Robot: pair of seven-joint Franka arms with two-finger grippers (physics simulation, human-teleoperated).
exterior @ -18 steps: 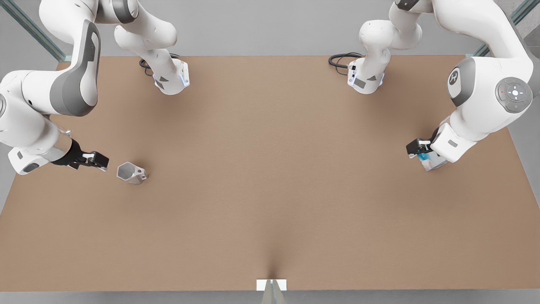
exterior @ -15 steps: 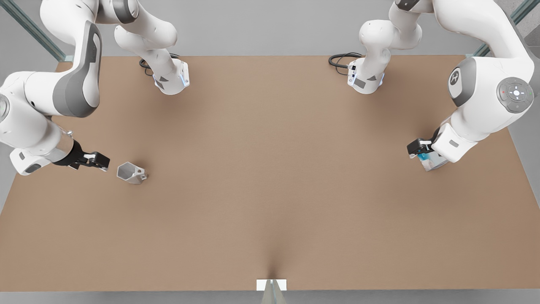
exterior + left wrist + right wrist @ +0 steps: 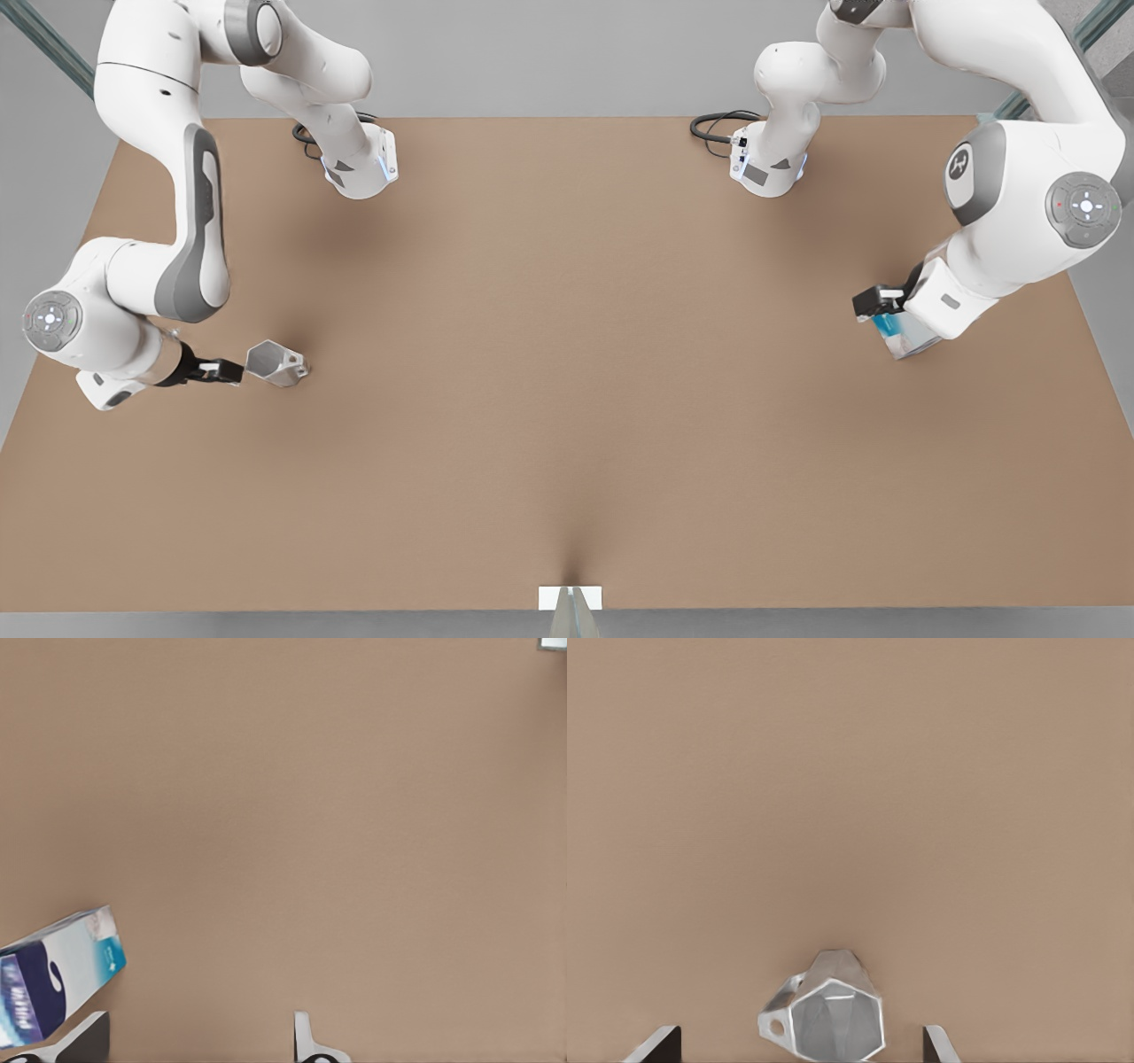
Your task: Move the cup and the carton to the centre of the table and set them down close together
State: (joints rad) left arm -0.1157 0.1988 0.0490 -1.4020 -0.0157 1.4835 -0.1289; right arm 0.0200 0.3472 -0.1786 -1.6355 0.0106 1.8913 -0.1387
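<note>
Silvery-grey faceted metal marks the cup, which stands at the front view's left on the brown table, well apart from the centre. The right gripper is held just beside it on the left, low over the surface. In the right wrist view its fingers are seen spread wide, with the cup between them, nearer one finger, and not yet touched. The wide mouth faces that camera and the small handle juts to one side. The approach is judged best finished by centring the cup between the fingers, so that flat facets are met rather than an edge or the handle; otherwise the light cup could be pushed over or twisted as the fingers come together.

At the front view's right, the left gripper is placed at the carton, white with teal and dark blue panels, near the right edge of the table. In the left wrist view the carton lies tilted beside one finger, outside the spread fingers and not pinched. A realignment over the carton's narrow width is judged necessary before closing. Both things are far from the centre, so the carrying has not begun.
</note>
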